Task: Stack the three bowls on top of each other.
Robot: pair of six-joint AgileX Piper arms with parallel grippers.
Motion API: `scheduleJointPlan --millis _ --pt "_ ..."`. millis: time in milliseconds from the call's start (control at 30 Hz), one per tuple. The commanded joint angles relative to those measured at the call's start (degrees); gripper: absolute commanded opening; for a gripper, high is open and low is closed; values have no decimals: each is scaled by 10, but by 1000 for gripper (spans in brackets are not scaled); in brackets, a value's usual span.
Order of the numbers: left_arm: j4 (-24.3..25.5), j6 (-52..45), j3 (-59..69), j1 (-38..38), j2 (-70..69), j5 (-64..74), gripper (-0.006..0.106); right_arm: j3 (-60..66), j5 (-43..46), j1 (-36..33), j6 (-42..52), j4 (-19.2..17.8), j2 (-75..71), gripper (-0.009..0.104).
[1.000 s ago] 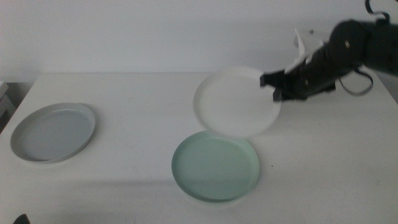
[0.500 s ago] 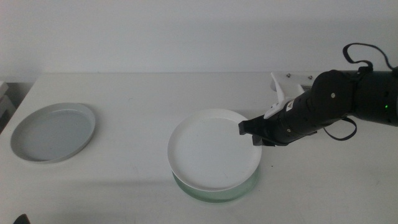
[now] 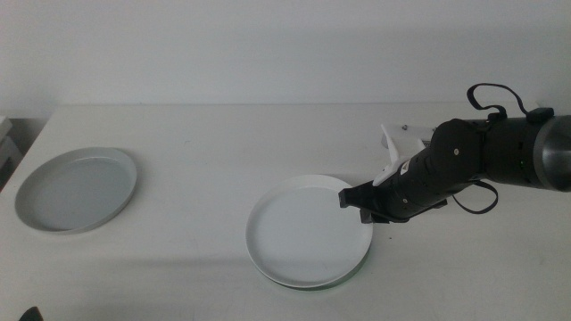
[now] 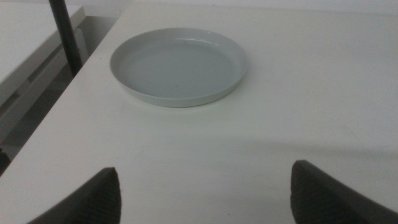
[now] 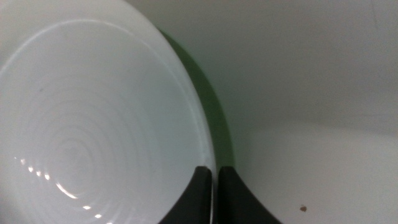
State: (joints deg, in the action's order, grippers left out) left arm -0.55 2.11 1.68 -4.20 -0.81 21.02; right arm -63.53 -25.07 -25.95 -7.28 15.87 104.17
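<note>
Middle view shows the right gripper (image 3: 361, 201) right of centre, jaws pinched tight on the rim of the white bowl (image 3: 308, 230), which sits over the mint green bowl (image 5: 211, 109), only a green sliver showing. This looks like the placing step; next it should release and lift clear. The grey-blue bowl (image 3: 77, 188) waits at far left, where the left gripper (image 4: 202, 186), spread wide and empty, faces it.
</note>
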Motion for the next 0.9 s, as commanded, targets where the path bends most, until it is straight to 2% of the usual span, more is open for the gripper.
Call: scheduleJointPlan --millis 0,100,267,367,433,667,733,867 --pt "-3 7 4 1 -7 -42 90 -12 27 -1 3 3 -27 9" --pt "-3 7 4 1 -7 -42 90 -12 27 -1 3 3 -32 22" --pt "-3 7 4 1 -7 -42 90 -12 -2 -1 4 0 -69 51" --pt "-3 7 4 1 -7 -42 90 -12 -27 -1 16 -23 -133 63" --pt "-3 7 4 1 -7 -42 90 -12 -50 -1 33 -34 -192 66" --pt "-3 7 4 1 -7 -42 90 -5 -148 -1 136 -28 -385 65" --pt "-3 7 4 1 -7 -42 90 3 -164 -1 161 -23 -442 65" --pt "-3 7 4 1 -7 -42 90 25 -183 -1 183 -35 -547 67"
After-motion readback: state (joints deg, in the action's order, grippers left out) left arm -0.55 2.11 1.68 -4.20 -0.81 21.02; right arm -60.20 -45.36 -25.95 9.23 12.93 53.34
